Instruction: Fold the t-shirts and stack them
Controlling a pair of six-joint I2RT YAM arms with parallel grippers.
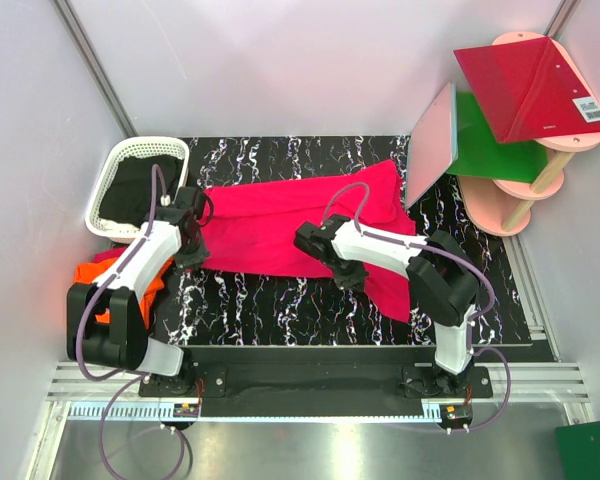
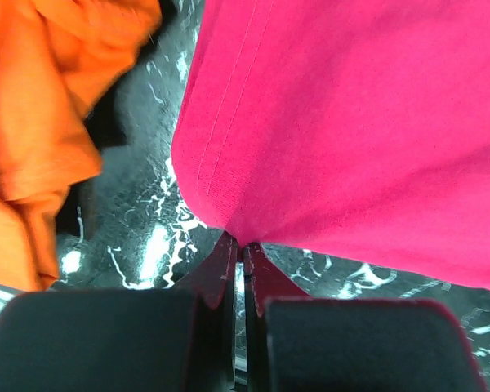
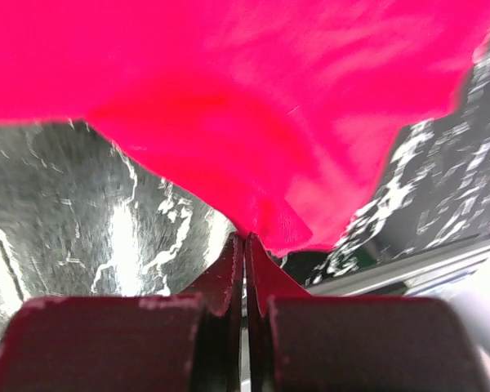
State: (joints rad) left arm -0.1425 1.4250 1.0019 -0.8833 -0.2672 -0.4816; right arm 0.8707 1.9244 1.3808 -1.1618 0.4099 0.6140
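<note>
Top external: shows the pink t-shirt [image 1: 280, 225] spread across the middle of the counter [image 1: 280, 300], partly covered by the right arm [image 1: 390, 245]. Shows the orange t-shirt [image 1: 100, 272] bunched over the left edge, mostly hidden under the left arm [image 1: 145, 260]. Wrist views: show left fingers [image 2: 229, 261] clamped on the pink hem and right fingers [image 3: 233, 261] clamped on a pink fold, cloth cut off by the frame. Cannot make out the dark contents of the far-left basket [image 1: 120, 160].

My left arm reaches from its base toward 1 o'clock, with my left gripper [image 2: 243, 245] pinched tight on the edge of the pink t-shirt [image 2: 351, 122]. My right arm bends at the elbow and its forearm stretches toward 9 o'clock. My right gripper [image 3: 245, 238] is clamped on the same shirt, jaws pressed together.
</note>
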